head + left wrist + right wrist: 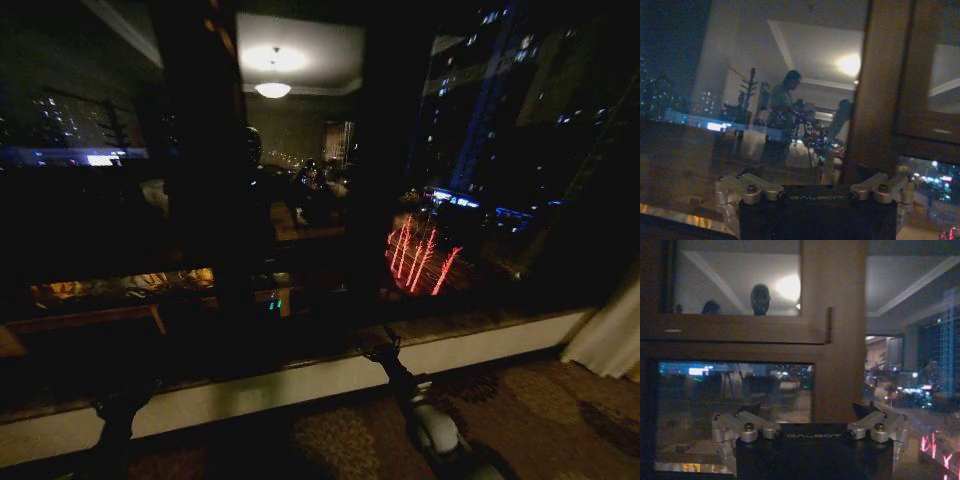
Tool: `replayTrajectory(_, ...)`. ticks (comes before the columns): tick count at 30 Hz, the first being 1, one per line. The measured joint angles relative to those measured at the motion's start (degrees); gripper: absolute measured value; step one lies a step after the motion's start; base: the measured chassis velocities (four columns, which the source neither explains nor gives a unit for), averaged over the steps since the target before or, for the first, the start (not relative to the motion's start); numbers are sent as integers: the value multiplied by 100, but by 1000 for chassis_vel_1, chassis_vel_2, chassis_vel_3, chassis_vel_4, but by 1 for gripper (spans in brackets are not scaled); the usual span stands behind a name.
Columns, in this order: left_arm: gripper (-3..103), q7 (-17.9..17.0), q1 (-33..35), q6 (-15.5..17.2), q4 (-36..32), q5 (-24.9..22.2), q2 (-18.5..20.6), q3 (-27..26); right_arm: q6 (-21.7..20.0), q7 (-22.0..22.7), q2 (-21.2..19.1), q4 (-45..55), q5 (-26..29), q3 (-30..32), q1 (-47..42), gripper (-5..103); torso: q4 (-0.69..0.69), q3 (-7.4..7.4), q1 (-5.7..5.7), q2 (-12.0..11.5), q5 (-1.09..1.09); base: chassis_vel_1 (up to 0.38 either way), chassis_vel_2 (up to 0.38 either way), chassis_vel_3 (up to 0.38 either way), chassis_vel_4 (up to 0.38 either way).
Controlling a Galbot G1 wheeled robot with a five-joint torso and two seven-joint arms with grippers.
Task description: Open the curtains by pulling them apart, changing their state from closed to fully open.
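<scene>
One cream sheer curtain (612, 335) hangs bunched at the far right edge of the head view, down to the carpet. The dark window glass (480, 150) in front of me is uncovered and shows city lights. My right gripper (383, 346) is raised before the window sill, well left of that curtain, open with nothing between its fingers (807, 411). My left gripper (115, 405) is low at the left by the sill, also open and empty (812, 176). Both face the window frame.
A dark wooden window post (205, 150) (835, 330) (880, 90) divides the glass. A white sill ledge (300, 385) runs across below it. Patterned carpet (520, 410) lies underneath. The glass reflects a lit ceiling lamp (272, 88) and the room behind.
</scene>
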Motion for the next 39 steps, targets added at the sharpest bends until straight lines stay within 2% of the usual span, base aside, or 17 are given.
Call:
replayTrajectory(26,100,1,0,0,0,0,0,1,0,0,-1,0,0,0,0,100,0,0,0,0,3,-347,-336,332,336)
replayTrajectory(32,100,4,0,0,0,0,-1,2,0,1,-1,0,0,2,0,100,0,0,-1,0,5,-77,-101,124,90)
replayTrajectory(35,100,1,0,0,2,0,1,0,0,0,1,0,0,0,0,100,2,0,0,0,-7,0,0,0,0)
replayTrajectory(39,100,0,0,0,2,0,2,-4,0,0,2,0,0,-1,0,100,2,0,0,0,0,41,26,-43,-40)
